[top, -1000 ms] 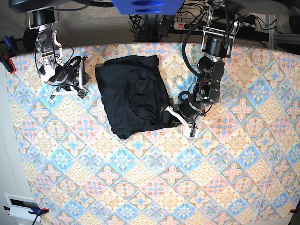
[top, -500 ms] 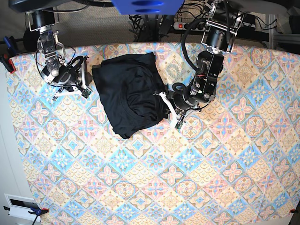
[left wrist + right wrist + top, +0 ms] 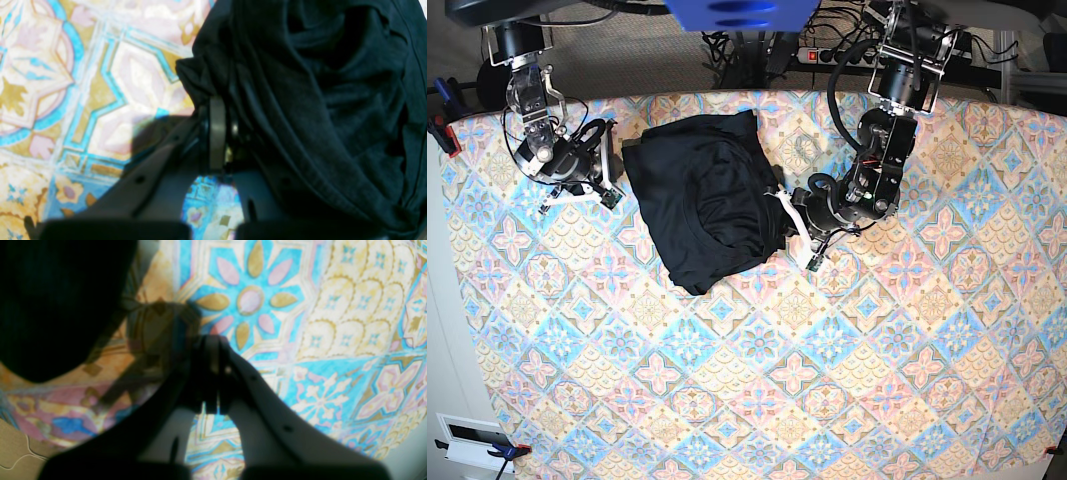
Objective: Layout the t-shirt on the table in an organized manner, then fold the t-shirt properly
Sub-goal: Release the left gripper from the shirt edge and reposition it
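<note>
Left gripper (image 3: 218, 133) pinching shirt (image 3: 702, 200) edge between closed jaws; right gripper (image 3: 213, 373) closed empty, hovering beside shirt over table (image 3: 827, 380).

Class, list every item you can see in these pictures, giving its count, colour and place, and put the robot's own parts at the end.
Soft black short-sleeved t-shirt: one, black, bunched at the table's far middle.
Table clothed in pastel diamond tiles: one, blue, pink and yellow-orange, fills most of the base view.
Power strip: one, white with a red switch, off the table's near left corner.
Left gripper: one, grey, shut on the t-shirt's edge.
Right gripper: one, dark, shut, empty, over bare cloth beside the t-shirt.
</note>
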`<state>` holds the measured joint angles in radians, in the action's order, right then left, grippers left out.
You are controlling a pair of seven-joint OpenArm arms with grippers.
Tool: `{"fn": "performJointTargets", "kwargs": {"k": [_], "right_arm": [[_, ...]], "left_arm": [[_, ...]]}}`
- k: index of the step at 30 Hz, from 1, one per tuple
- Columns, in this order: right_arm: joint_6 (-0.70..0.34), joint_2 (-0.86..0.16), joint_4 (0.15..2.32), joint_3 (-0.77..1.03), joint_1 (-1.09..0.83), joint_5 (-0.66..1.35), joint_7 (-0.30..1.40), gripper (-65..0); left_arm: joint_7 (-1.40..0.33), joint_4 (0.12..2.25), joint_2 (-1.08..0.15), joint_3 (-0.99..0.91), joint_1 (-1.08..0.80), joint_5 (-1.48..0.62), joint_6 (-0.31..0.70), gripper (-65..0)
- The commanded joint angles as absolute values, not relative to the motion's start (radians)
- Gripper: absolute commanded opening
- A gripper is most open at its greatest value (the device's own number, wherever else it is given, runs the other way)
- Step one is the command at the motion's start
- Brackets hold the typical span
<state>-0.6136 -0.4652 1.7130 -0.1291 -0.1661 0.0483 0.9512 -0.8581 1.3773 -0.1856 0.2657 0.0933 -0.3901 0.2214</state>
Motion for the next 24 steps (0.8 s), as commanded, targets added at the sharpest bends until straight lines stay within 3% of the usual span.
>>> {"fn": "performJointTargets", "kwargs": {"k": [1, 4, 9, 11, 15, 20, 24], "right_arm": [[-0.630, -0.464, 1.715, -0.139, -0.170, 0.077, 0.938, -65.0], [-0.630, -0.464, 1.715, -0.139, -0.170, 0.077, 0.938, -65.0], [-0.630, -0.464, 1.715, -0.139, -0.170, 0.077, 0.938, -65.0], [-0.630, -0.464, 1.715, -0.139, -0.170, 0.077, 0.937, -65.0], [-0.630, -0.464, 1.713, -0.139, -0.168, 0.077, 0.937, -65.0], [-0.630, -0.464, 1.712, -0.139, -0.168, 0.077, 0.937, -65.0], [-0.630, -0.464, 1.710, -0.139, -0.168, 0.077, 0.937, -65.0]], "left_arm": [[-0.964, 1.371, -0.196, 0.265, 0.077, -0.338, 0.203, -64.9], [-0.963, 1.372, -0.194, 0.162, 0.076, -0.338, 0.203, -64.1], [-0.969, 1.372, -0.193, 0.090, 0.076, -0.338, 0.203, -51.8], [-0.969, 1.372, -0.193, 0.094, 0.074, -0.338, 0.206, -50.1], [-1.021, 1.388, -0.196, 0.091, 0.053, -0.390, 0.239, -55.2], [-1.107, 1.558, -0.197, 0.097, 0.005, -0.401, 0.239, -63.1], [-1.167, 1.707, -0.220, 0.097, -0.024, -0.403, 0.239, -61.4]]}}
